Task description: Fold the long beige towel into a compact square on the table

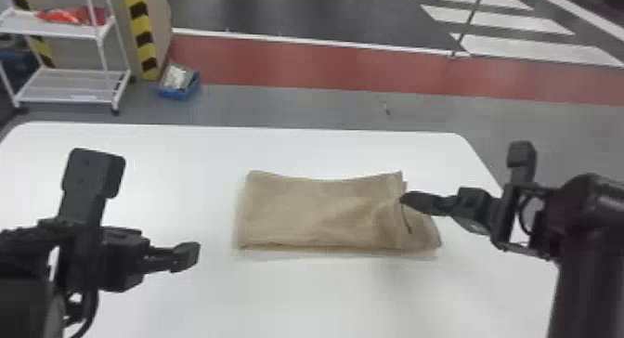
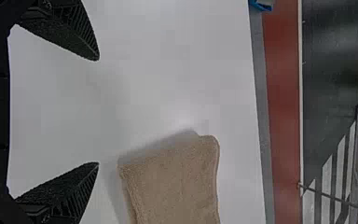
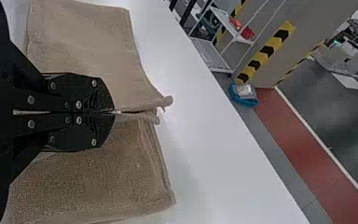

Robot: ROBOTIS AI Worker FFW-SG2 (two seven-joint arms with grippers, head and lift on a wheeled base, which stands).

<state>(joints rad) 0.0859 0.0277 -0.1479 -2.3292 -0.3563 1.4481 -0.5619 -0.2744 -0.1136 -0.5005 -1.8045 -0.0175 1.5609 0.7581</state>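
While the right gripper [image 3: 113,112] had its fingers pressed together on the beige towel [image 1: 315,211]: that hold probably served to draw the upper layer rightward, out over the lower one
Pinched edge [image 3: 161,101]: gathered up between those fingers, likely so that only the upper cloth would move; a lower layer [image 1: 427,237] poked out beyond it, toward the right edge of the worktop [image 1: 288,295]
Left gripper [image 2: 99,111]: above the worktop's left side, fingers wide apart and holding nothing, perhaps kept aside to leave the fold room
Beige towel from the right gripper: at the fingertips, most of its length stretching leftward from them
Beige towel from the left gripper: well apart, to its right
Beige towel on the worktop: nearer the far right corner than the far left one, an oblong with stacked layers, not a compact square
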